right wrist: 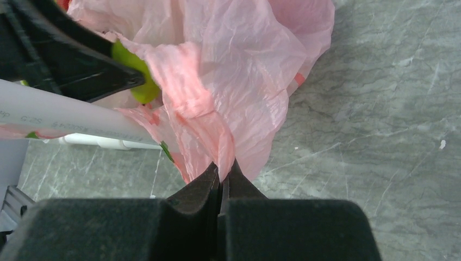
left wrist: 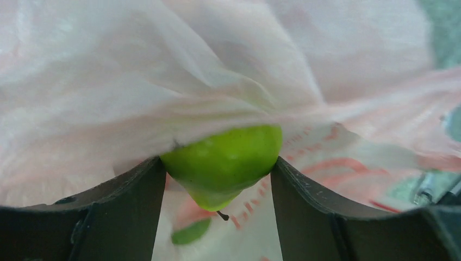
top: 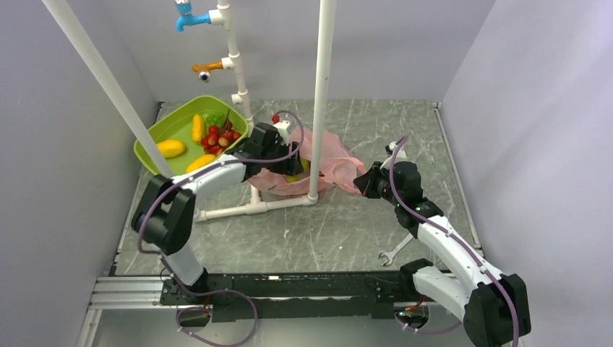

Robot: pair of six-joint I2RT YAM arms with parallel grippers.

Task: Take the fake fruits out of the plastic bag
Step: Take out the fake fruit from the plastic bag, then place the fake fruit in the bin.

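Note:
The pink plastic bag point(top: 336, 163) lies crumpled mid-table beside a white post. My left gripper point(top: 293, 168) reaches into its mouth. In the left wrist view the bag point(left wrist: 163, 81) drapes over a green pear-shaped fake fruit point(left wrist: 223, 160), and the left gripper point(left wrist: 217, 182) holds it, both fingers point(left wrist: 136, 212) pressing its sides. My right gripper point(top: 359, 181) is at the bag's right end. In the right wrist view the gripper point(right wrist: 223, 171) is shut on a pinched fold of the bag point(right wrist: 234, 81). The green fruit point(right wrist: 136, 70) shows at the upper left there.
A green basin point(top: 163, 130) at the back left holds three yellow mango-like pieces point(top: 171, 148), several red fruits point(top: 220, 137) and green grapes. A white pipe frame point(top: 318, 101) with taps point(top: 189, 18) stands over the bag. A wrench point(top: 394, 251) lies at the front right.

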